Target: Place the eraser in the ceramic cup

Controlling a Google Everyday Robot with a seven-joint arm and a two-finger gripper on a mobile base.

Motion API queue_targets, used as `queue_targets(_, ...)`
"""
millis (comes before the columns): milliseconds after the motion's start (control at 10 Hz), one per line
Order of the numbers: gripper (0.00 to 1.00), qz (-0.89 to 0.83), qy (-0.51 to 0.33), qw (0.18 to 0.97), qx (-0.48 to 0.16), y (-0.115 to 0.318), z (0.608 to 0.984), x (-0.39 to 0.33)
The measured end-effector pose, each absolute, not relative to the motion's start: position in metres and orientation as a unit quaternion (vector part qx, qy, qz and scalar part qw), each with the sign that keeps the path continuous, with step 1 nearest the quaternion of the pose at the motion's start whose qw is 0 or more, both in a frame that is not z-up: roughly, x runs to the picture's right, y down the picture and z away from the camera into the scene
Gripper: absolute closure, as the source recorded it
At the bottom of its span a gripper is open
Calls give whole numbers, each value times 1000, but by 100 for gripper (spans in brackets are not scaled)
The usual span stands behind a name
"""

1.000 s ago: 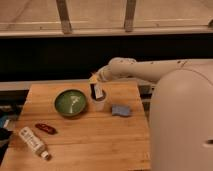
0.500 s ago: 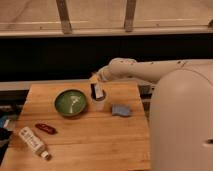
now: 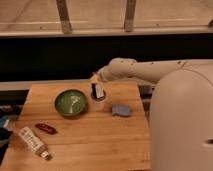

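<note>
Above the ceramic cup [image 3: 98,103], my gripper [image 3: 95,80] hovers over the upright eraser [image 3: 97,91], grip unclear; stiff, light, I'd pinch its flat faces.

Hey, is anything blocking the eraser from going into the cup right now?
Nothing visible does. The black-and-white oblong eraser already stands upright in the small whitish ceramic cup. The claw sits just above and behind it, near the table's far edge.
</note>
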State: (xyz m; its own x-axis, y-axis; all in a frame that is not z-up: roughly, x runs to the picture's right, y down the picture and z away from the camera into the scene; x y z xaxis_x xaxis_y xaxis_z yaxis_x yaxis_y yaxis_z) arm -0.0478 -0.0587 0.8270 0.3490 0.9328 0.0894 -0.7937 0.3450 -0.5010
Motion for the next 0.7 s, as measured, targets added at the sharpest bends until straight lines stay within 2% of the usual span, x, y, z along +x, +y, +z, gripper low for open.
queue_targets(100, 20, 540, -184, 799, -189, -59, 827, -48)
queue_targets(700, 20, 540, -184, 799, -189, -59, 827, -48)
